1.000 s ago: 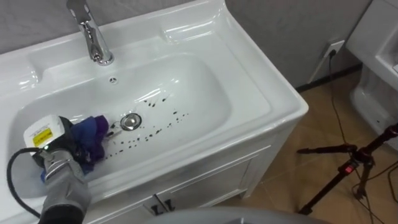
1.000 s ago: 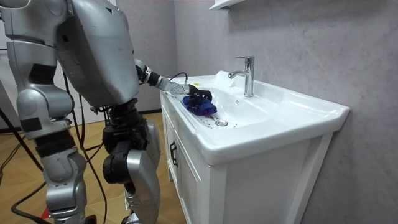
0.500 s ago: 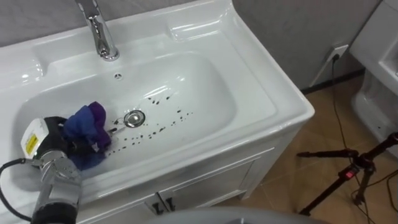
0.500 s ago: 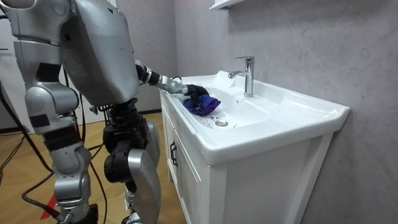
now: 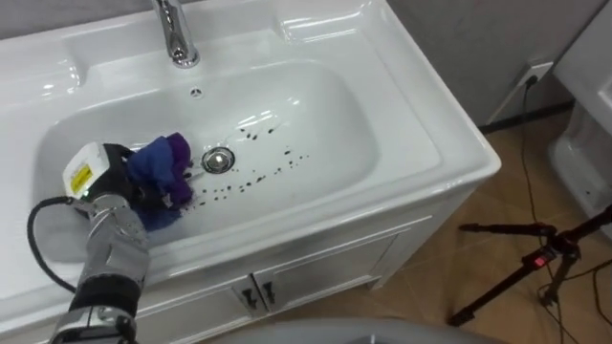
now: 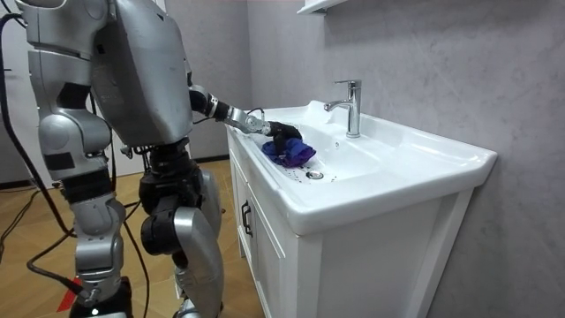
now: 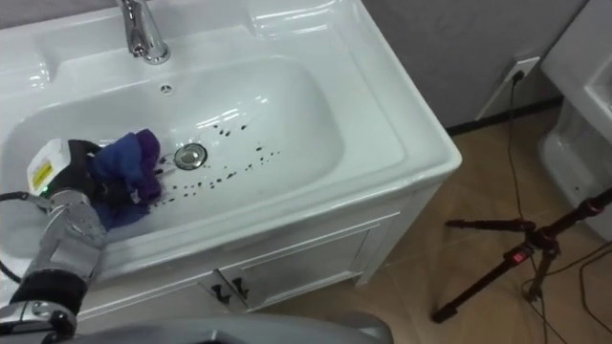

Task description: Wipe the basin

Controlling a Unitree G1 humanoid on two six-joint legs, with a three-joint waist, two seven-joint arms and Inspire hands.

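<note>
— Edging the blue cloth (image 5: 163,172) slightly nearer the drain (image 5: 218,160) than 1 second ago; gripping it tight in the left hand (image 5: 110,182), low in the basin (image 5: 430,143).
— Wiping mid-stroke, probably. Needing next a sweep rightward over the dark specks (image 5: 268,167).
— Minding the faucet (image 5: 177,38) behind and the steep basin walls; finding open room rightward.

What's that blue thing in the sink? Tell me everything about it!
It is a soft cloth, blue with a purple part, crumpled into a lump. It lies inside the white basin, low on the robot's left side, right beside the round metal drain. The robot's left hand grips it from the left. Small dark specks lie scattered on the basin just past it.
</note>
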